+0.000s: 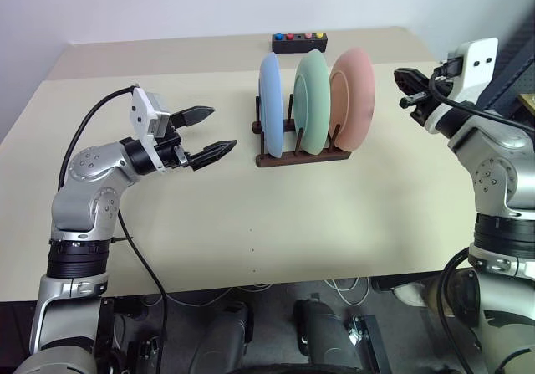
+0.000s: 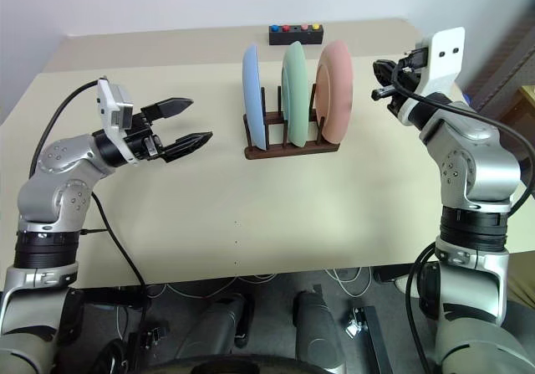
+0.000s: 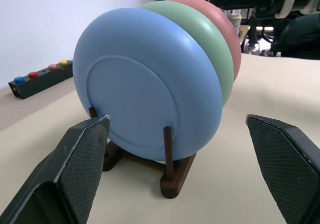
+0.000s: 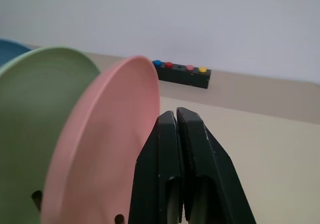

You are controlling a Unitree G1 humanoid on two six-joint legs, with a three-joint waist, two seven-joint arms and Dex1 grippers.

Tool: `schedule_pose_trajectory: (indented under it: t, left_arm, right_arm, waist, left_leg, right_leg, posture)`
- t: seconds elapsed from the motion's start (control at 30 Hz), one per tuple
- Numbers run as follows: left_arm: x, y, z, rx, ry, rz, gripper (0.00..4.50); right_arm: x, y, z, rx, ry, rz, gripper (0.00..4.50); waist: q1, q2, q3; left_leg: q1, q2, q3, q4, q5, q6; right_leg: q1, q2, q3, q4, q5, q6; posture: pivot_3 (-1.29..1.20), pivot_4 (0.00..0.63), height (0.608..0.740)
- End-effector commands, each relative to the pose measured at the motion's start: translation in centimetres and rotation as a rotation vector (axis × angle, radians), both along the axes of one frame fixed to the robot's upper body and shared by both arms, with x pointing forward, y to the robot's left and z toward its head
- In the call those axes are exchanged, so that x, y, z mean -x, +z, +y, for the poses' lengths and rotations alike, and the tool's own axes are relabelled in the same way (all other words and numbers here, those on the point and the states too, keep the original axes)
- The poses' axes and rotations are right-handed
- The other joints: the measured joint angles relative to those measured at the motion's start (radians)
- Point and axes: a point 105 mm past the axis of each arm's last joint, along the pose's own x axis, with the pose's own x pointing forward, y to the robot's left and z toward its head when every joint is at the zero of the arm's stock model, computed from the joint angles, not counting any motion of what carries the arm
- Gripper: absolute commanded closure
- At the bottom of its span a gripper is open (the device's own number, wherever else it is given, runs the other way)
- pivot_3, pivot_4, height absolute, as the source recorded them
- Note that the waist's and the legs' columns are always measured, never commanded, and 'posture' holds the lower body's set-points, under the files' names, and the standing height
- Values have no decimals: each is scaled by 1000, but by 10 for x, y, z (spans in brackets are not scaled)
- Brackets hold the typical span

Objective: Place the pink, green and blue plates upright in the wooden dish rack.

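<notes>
Left side first: left gripper with its 2 black fingers spread wide apart, nothing between them, hovering over the beige tabletop and pointing toward the rack. It sits well apart from the plates, off to their left. From the left wrist view you look straight between the 2 fingers at the back of the blue plate.

Moving toward the middle, the small dark-brown wooden dish rack with thin upright pegs sits on the table, and all 3 plates stand upright in it, side by side. Round light-blue plate is in the leftmost slot, round pale-green plate in the middle one, round salmon-pink plate in the rightmost. The pink one leans a bit to the right against its pegs; the other 2 look close to straight up. I can't tell if the plates touch each other.

Behind the rack, near the far edge of the table, there's a small black rectangular box with 4 coloured buttons, blue, red, pink, yellow.

Over on the right, right gripper has its fingers pressed together, holding nothing. It hangs above the table just beside the pink plate's right edge, not touching it as far as I can see, pointing roughly toward the button box in the right wrist view.
</notes>
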Motion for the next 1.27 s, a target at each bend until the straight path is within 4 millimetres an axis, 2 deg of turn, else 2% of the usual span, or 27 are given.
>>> schedule_pose_trajectory:
  t: [0.03,0.13,0.17,0.23,0.3,0.37,0.47,0.5,0.6,0.7,0.87,0.97,1.1,1.27]
  left_arm:
    - [3,12,3,-11,-5,-48,0]
    - [0,12,7,-30,6,-48,0]
    - [-1,12,9,-32,9,-45,0]
    - [-5,13,14,-48,32,-53,0]
    - [-11,16,19,-46,54,-53,0]
    - [-17,18,22,-40,67,-49,0]
    - [-21,19,25,-43,72,-52,0]
    - [-21,19,25,-50,68,-57,0]
    - [-21,6,34,-104,83,-71,0]
    - [-20,-4,45,-137,95,-67,0]
    - [-4,-8,40,-133,-7,-55,0]
    - [3,-14,33,-143,-58,-40,0]
    - [6,-16,29,-147,-75,-45,0]
    - [7,-18,24,-153,-100,-38,0]
  right_arm:
    - [14,38,-6,-145,66,-127,4456]
    - [29,53,-9,-228,165,-176,4456]
    - [34,56,-8,-232,203,-181,4222]
    - [60,70,6,-268,403,-241,3599]
    - [90,75,24,-258,613,-263,2651]
    - [107,63,44,-176,727,-204,1704]
    - [116,29,63,-14,795,-91,231]
    - [119,20,66,14,821,-60,57]
    - [122,-1,68,125,841,-12,57]
    - [122,-9,68,179,847,-7,57]
    - [117,-13,60,283,742,-65,57]
    - [114,-16,65,281,741,-68,57]
    - [112,-20,72,307,737,-80,57]
    - [111,-22,69,306,731,-71,57]
  waist:
    - [0,0,0]
    - [0,0,0]
    - [0,0,0]
    - [0,0,0]
    - [0,0,0]
    - [1,0,0]
    - [1,-1,-1]
    - [0,-1,-1]
    - [-1,-1,-1]
    - [-3,-1,-1]
    - [6,-1,-1]
    - [4,-1,-1]
    - [2,-1,-1]
    - [3,-1,-1]
  left_leg:
    - [0,0,0,0,0,0]
    - [0,0,0,0,0,0]
    - [0,0,0,0,0,0]
    - [0,0,0,0,0,0]
    - [0,0,0,0,0,0]
    - [0,0,-1,0,0,0]
    - [0,0,-1,1,0,1]
    - [0,0,-1,1,0,1]
    - [0,0,0,2,0,1]
    - [1,0,0,1,0,1]
    - [0,0,-1,1,-1,1]
    - [0,0,-1,1,-1,1]
    - [0,0,-2,1,-1,1]
    - [0,0,-2,1,-1,1]
  right_leg:
    - [0,0,0,0,0,0]
    - [0,0,0,0,0,0]
    - [0,0,0,0,0,0]
    - [0,0,0,0,0,0]
    - [0,0,0,0,0,0]
    - [0,0,-1,0,0,0]
    - [2,0,-1,-1,0,0]
    - [2,0,-1,-1,0,0]
    - [2,0,-1,-2,0,1]
    - [2,0,-1,-2,0,1]
    - [3,-1,-1,-4,1,1]
    - [3,-1,-2,-6,1,2]
    - [4,-1,-1,-6,1,1]
    - [4,-1,-2,-6,1,1]
  posture:
    - [0,150,740]
    - [0,150,740]
    - [0,150,740]
    - [0,150,740]
    - [0,150,740]
    - [0,150,740]
    - [0,150,740]
    - [0,150,740]
    - [0,150,740]
    - [0,150,740]
    - [0,150,740]
    - [0,150,740]
    - [0,150,740]
    - [0,150,740]
